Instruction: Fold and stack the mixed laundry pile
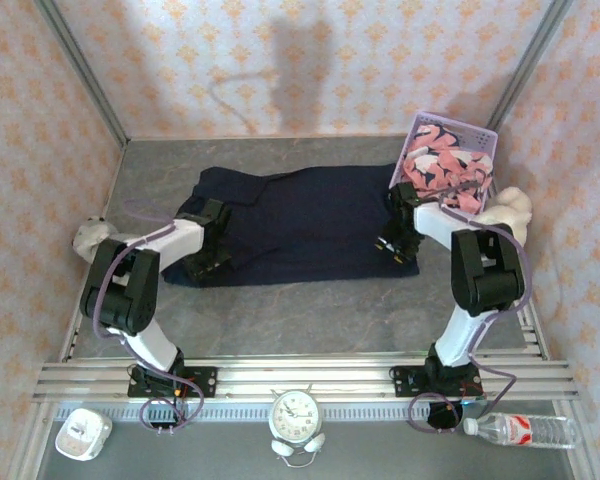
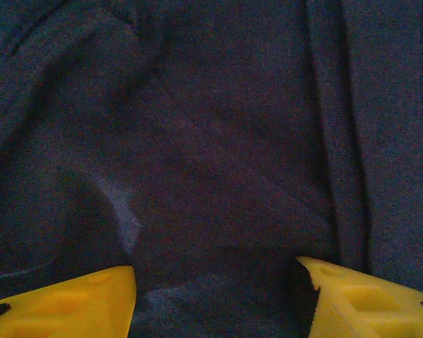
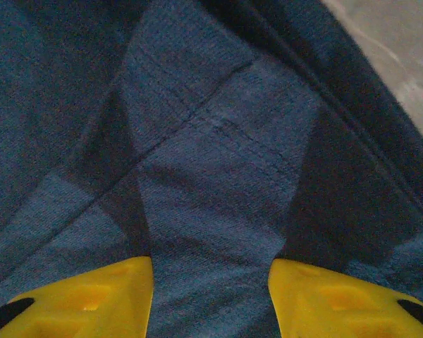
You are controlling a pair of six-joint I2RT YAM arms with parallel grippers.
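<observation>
The navy garment is spread out across the middle of the table, stretching left to right, a little closer to the far edge than the near one. Both arms are down on it, one at each end!

The left claw sits at the garment's left end, near its near corner. In the left wrist view, that claw has its yellow fingers spread wide, and dark rumpled navy cloth lies between and beyond the tips. Nothing pinched there that I can see.

Over to the right: the right claw is at the garment's right end, just beside the basket. The right wrist camera shows this claw parted too, a bit narrower, with the cloth flat between the tips and a stitched seam crossing ahead of them. A strip of grey table peeks in past the garment's edge.

And the second piece, the salmon-pink printed garment, is heaped in the lavender basket at the far right corner.

A pale plush toy lies at the right edge just beside the basket, and another plush toy lies at the left edge.
</observation>
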